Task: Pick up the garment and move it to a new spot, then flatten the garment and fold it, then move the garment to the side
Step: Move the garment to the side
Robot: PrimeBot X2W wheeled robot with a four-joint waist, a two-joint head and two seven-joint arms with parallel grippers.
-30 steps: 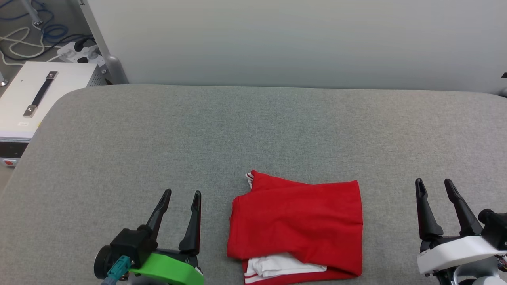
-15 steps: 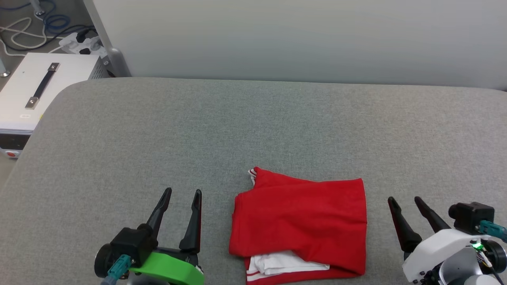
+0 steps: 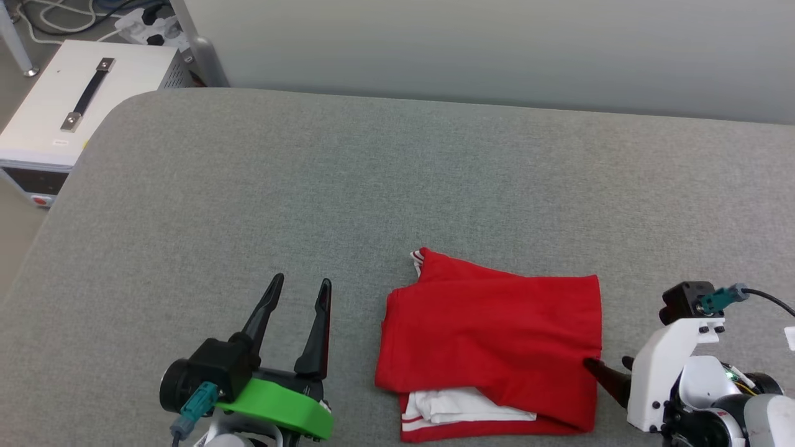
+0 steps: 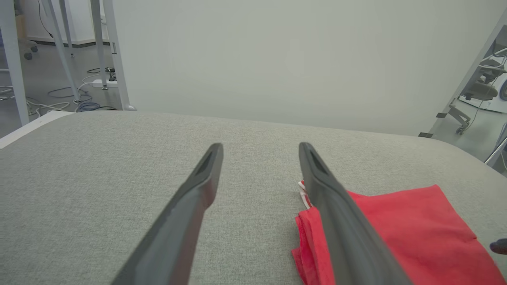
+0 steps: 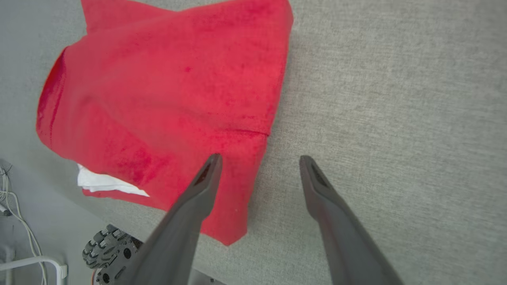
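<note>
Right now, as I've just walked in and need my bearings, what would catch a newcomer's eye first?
The red garment, folded with a white sleeve peeking out, lies on the grey table close to the robot. The right gripper is open at its right edge, one finger over the cloth and one over the table. The left gripper is open to its left, apart from the cloth.

1 garment [image 3: 490,329], 1 L gripper [image 3: 302,279], 1 R gripper [image 5: 259,156], 1 tbl [image 3: 372,174]
</note>
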